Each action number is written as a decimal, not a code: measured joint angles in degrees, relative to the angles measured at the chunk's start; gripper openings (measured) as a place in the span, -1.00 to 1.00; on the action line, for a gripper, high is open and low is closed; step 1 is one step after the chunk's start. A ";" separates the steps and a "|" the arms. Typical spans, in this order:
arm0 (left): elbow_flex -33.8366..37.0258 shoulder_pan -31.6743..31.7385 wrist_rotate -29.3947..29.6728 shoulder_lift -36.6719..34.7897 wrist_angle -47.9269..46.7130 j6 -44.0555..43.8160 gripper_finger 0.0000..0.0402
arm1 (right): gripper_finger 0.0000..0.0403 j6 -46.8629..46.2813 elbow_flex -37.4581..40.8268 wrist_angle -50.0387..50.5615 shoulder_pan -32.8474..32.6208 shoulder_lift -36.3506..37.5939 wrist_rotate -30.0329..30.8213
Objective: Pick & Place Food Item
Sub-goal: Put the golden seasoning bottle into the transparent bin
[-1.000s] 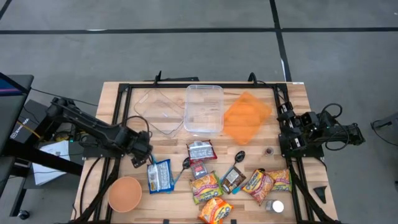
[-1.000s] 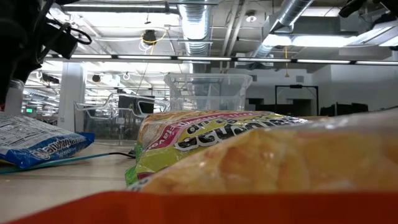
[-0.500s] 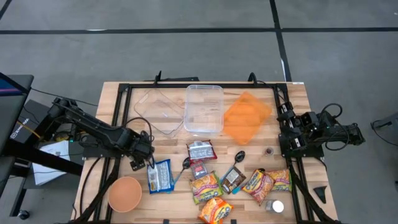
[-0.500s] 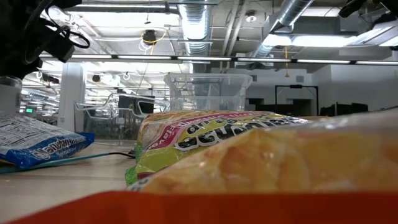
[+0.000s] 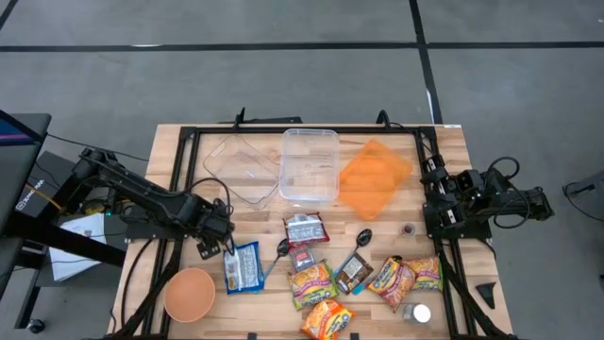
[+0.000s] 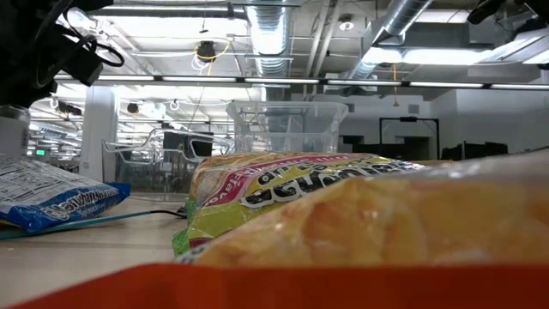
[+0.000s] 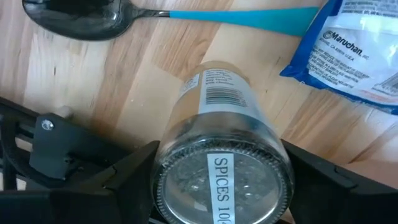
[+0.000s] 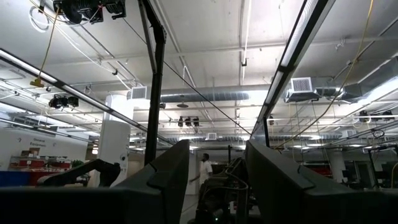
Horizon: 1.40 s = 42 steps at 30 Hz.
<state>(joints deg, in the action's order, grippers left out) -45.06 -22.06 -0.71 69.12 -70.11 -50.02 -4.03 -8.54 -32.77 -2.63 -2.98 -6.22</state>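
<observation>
**Closing on the spice jar**

You are bracketing the spice jar [image 7: 222,168] with the left gripper [image 7: 217,186], fingers spread either side of it, just beside the blue noodle packet [image 5: 243,267]. Keep centring as you squeeze. Right gripper [image 8: 216,180] is waiting, fingers parted, well away from the packet.

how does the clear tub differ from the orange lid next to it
The clear tub is see-through and deep-walled; the orange lid is opaque and lies flat. The tub sits square to the table edge, while the lid is turned at an angle. Both are roughly rectangular with rounded corners and sit side by side at the table's far side.
</observation>
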 joint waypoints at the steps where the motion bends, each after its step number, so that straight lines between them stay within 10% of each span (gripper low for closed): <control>1: 0.00 0.00 0.00 0.00 0.00 -0.20 0.36 | -0.23 0.00 0.00 0.00 0.01 0.00 0.01; 26: 0.09 -0.09 3.67 -8.05 9.23 1.91 0.36 | -0.23 0.02 0.00 0.13 0.02 0.00 0.02; 35: 0.09 -0.09 11.74 -18.04 27.02 13.18 0.36 | -0.23 1.27 0.00 1.27 0.02 -0.02 0.05; 42: 3.28 -0.07 18.75 -21.25 58.23 33.23 0.36 | -0.23 4.56 0.00 3.19 0.02 -0.02 0.26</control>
<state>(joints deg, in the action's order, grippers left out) -41.78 -22.13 18.04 47.88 -11.88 -16.79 0.52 -8.54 -29.58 -2.61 -3.01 -5.96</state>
